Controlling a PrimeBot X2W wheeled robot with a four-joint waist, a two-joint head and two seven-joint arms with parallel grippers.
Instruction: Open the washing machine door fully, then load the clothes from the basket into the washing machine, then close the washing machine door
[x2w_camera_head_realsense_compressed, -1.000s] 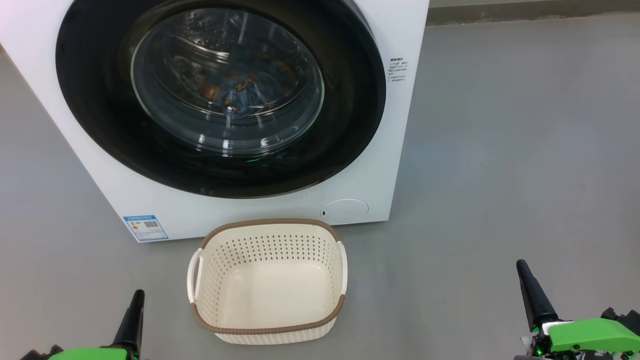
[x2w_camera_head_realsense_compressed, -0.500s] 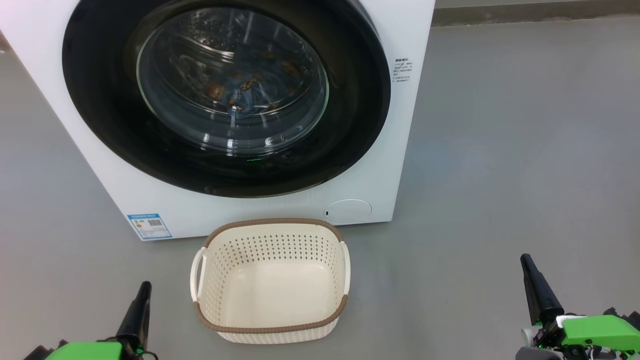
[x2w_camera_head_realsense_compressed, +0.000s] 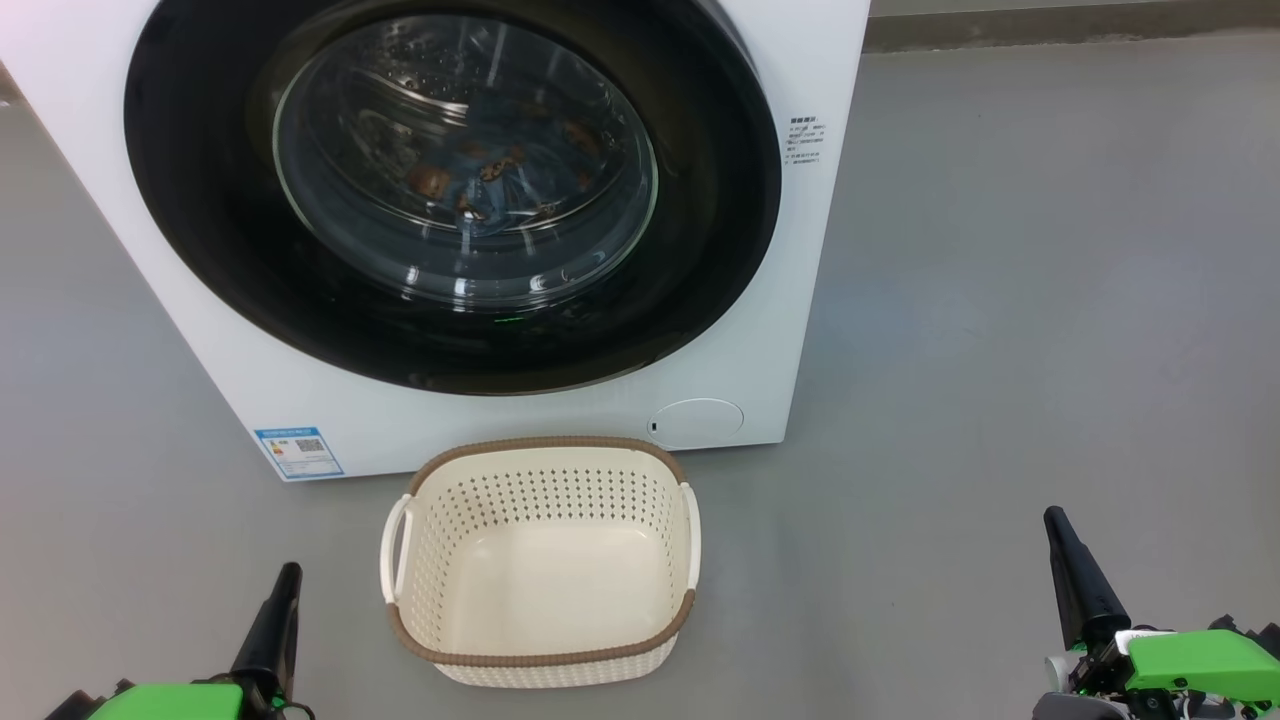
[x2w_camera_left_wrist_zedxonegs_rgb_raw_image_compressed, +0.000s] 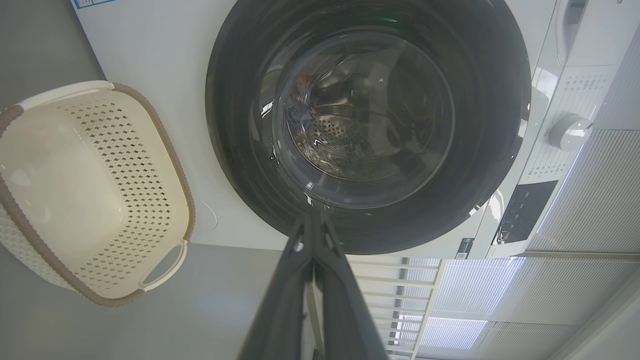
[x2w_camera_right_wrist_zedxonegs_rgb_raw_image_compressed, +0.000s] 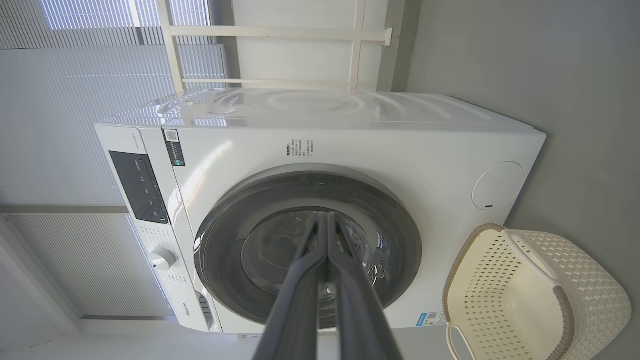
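The white washing machine (x2w_camera_head_realsense_compressed: 810, 300) stands in front of me with its round black door (x2w_camera_head_realsense_compressed: 700, 250) shut flat against the front. Through the glass window (x2w_camera_head_realsense_compressed: 460, 160) I see blue cloth with brown spots (x2w_camera_head_realsense_compressed: 490, 185) in the drum. On the floor before the machine sits the cream basket (x2w_camera_head_realsense_compressed: 545, 442), with nothing in it. My left gripper (x2w_camera_head_realsense_compressed: 290, 572) is shut at the lower left, well clear of the basket. At the lower right, my right gripper (x2w_camera_head_realsense_compressed: 1052, 515) is also shut. Both wrist views look along shut fingers, left (x2w_camera_left_wrist_zedxonegs_rgb_raw_image_compressed: 312, 217) and right (x2w_camera_right_wrist_zedxonegs_rgb_raw_image_compressed: 325, 217), toward the door (x2w_camera_left_wrist_zedxonegs_rgb_raw_image_compressed: 240, 125) (x2w_camera_right_wrist_zedxonegs_rgb_raw_image_compressed: 225, 240).
Bare grey floor (x2w_camera_head_realsense_compressed: 1050, 300) spreads to the right of the machine. A round flap (x2w_camera_head_realsense_compressed: 695, 422) and a blue sticker (x2w_camera_head_realsense_compressed: 298, 452) sit low on its front. The control panel (x2w_camera_right_wrist_zedxonegs_rgb_raw_image_compressed: 137, 187) and a knob (x2w_camera_right_wrist_zedxonegs_rgb_raw_image_compressed: 161, 258) run along its upper front. Window blinds (x2w_camera_right_wrist_zedxonegs_rgb_raw_image_compressed: 60, 100) stand behind it.
The whole head view shifted slightly a second ago, so the camera moved. Door, basket and both shut grippers have stayed put.
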